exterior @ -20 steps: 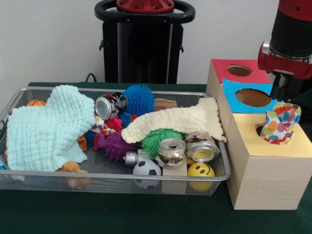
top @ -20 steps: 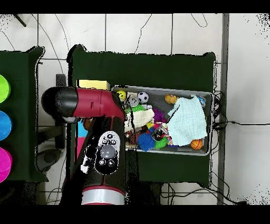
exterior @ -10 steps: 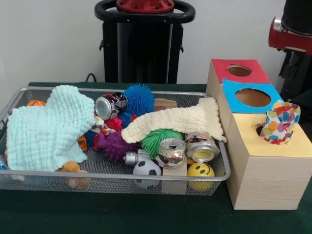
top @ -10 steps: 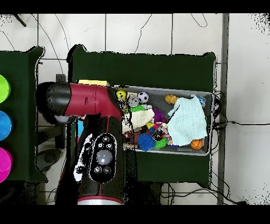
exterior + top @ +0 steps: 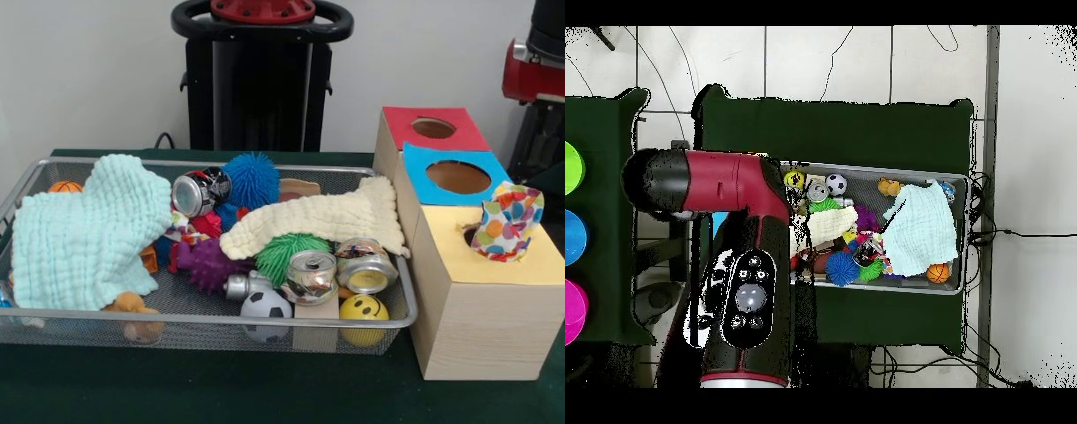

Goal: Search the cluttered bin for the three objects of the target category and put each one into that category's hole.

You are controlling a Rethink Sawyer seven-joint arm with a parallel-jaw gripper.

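A multicoloured cloth (image 5: 507, 223) sits half-stuffed in the yellow hole (image 5: 471, 235) at right. 2 cloths, mint (image 5: 84, 231) and cream (image 5: 318, 219), remain in the wire bin (image 5: 212, 321). I cannot tell the end effector's state; only the arm (image 5: 538, 88) shows at upper right.

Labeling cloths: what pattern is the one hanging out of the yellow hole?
White cloth with multicoloured spots; front view shows it best.
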